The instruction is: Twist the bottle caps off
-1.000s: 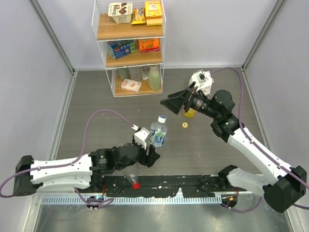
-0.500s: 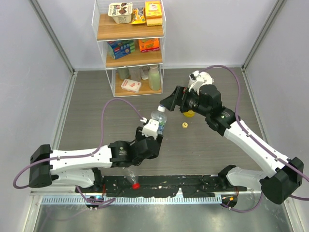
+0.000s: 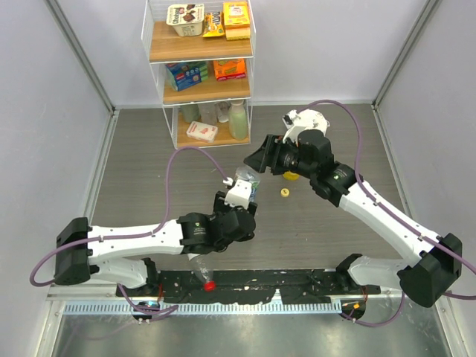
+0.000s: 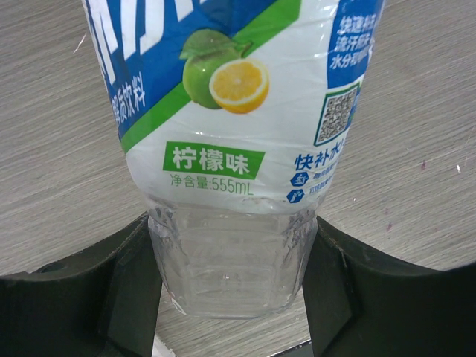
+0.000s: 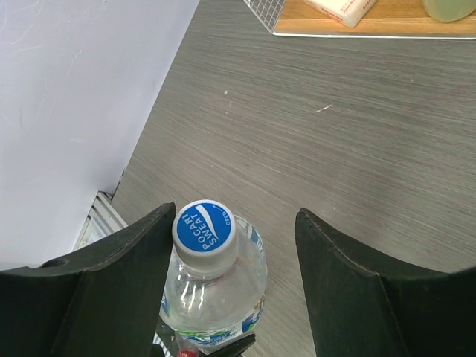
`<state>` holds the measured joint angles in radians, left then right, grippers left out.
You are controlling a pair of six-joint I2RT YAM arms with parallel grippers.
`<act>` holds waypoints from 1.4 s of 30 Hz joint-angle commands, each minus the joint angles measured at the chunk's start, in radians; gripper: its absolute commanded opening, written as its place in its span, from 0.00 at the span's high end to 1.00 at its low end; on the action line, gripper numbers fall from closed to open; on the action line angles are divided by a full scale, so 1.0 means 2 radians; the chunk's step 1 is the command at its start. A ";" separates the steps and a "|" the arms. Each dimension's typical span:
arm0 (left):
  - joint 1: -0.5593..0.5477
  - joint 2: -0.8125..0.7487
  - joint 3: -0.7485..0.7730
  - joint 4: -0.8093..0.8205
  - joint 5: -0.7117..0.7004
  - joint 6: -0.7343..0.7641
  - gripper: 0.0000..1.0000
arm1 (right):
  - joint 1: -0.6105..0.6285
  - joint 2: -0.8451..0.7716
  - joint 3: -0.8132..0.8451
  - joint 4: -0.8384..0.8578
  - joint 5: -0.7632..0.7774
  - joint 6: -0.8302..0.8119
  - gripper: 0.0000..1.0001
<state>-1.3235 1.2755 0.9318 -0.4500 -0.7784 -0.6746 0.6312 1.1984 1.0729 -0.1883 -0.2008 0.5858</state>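
Note:
My left gripper (image 4: 232, 223) is shut on the base of the clear bottle with the blue label (image 4: 230, 111) and holds it tilted; in the top view the bottle (image 3: 248, 181) is mid-table. Its white cap with a blue top (image 5: 204, 227) sits on the neck. My right gripper (image 5: 234, 210) is open around the cap, which is close to the left finger (image 5: 126, 268) with a wide gap to the right one. A yellow cap (image 3: 284, 192) lies loose by the yellow bottle (image 3: 292, 175), half hidden under the right arm. A clear bottle (image 3: 199, 268) lies by a red cap (image 3: 210, 285).
A wire shelf rack (image 3: 201, 74) stands at the back with boxes and a pale green bottle (image 3: 238, 119). A black rail (image 3: 297, 279) runs along the near edge. Grey walls close in both sides.
My left arm has carried the blue-label bottle farther from the bases, toward the right gripper. My right gripper has come down over the cap, jaws still open.

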 commanded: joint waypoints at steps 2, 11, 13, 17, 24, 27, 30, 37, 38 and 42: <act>-0.003 0.003 0.015 0.011 -0.014 -0.009 1.00 | 0.003 -0.006 0.016 0.020 0.000 0.009 0.31; -0.009 0.023 0.018 0.016 -0.012 -0.013 1.00 | 0.005 -0.006 0.012 0.024 -0.001 0.015 0.37; -0.009 0.025 0.018 0.017 -0.016 -0.015 1.00 | 0.006 -0.002 0.013 0.024 -0.005 0.013 0.43; -0.009 0.025 0.020 0.016 -0.015 -0.017 1.00 | 0.007 0.000 0.011 0.017 -0.005 0.012 0.45; -0.009 0.026 0.024 0.016 -0.020 -0.019 1.00 | 0.009 -0.002 0.000 0.025 -0.002 0.014 0.42; -0.010 0.029 0.029 0.016 -0.019 -0.018 1.00 | 0.010 0.004 0.000 0.027 -0.004 0.014 0.42; -0.010 0.033 0.033 0.014 -0.017 -0.017 1.00 | 0.009 0.004 -0.003 0.030 -0.003 0.017 0.45; -0.010 0.040 0.037 0.009 -0.017 -0.019 1.00 | 0.010 -0.002 -0.013 0.037 0.003 0.013 0.87; -0.010 0.039 0.037 0.009 -0.016 -0.019 1.00 | 0.010 -0.002 -0.014 0.037 0.001 0.012 0.94; -0.010 0.033 0.033 0.008 -0.013 -0.019 1.00 | 0.010 -0.002 -0.020 0.049 -0.007 -0.002 0.98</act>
<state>-1.3376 1.3540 0.9611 -0.4530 -0.7815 -0.7033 0.6407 1.2060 1.0412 -0.1627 -0.1928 0.6041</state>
